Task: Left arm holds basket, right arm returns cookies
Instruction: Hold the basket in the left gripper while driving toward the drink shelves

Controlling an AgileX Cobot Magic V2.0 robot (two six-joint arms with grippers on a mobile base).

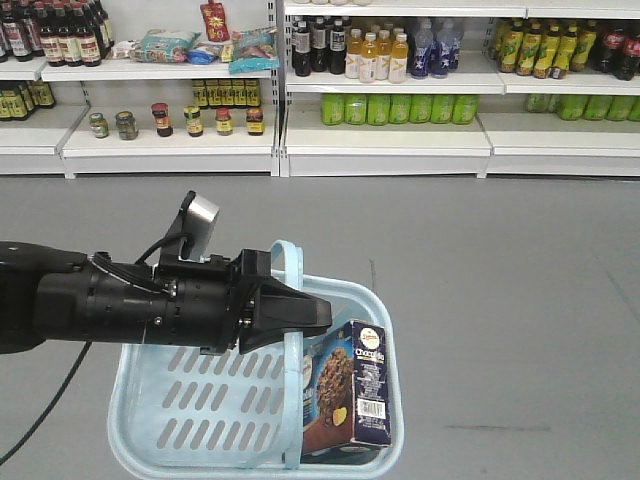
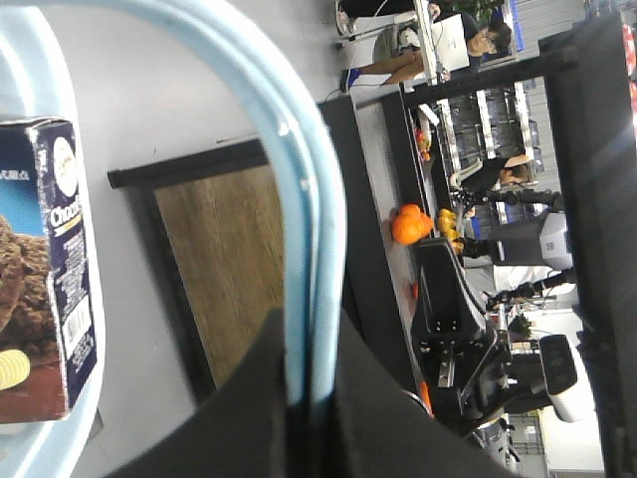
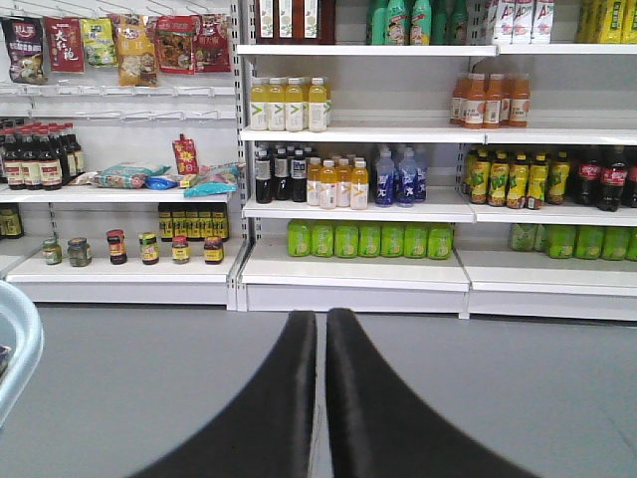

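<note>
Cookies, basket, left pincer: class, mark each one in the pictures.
cookies (image 1: 335, 390): front view, cookie picture on the box.
basket (image 2: 311, 199): left wrist view, handle band.
left pincer (image 2: 310, 339): left wrist view, between the fingertips.

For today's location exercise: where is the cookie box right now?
In the front-facing view, the cookie box stands inside the basket at its right end, beside the handle held by the left gripper.

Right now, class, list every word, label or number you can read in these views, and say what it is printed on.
"Choco…": white lettering on the cookies, remainder unclear.
Its barcode label: digits too small.
Its oval logo: blurred.
The shelf bottles and hanging packets: labels unreadable.
The basket: no text.
</note>
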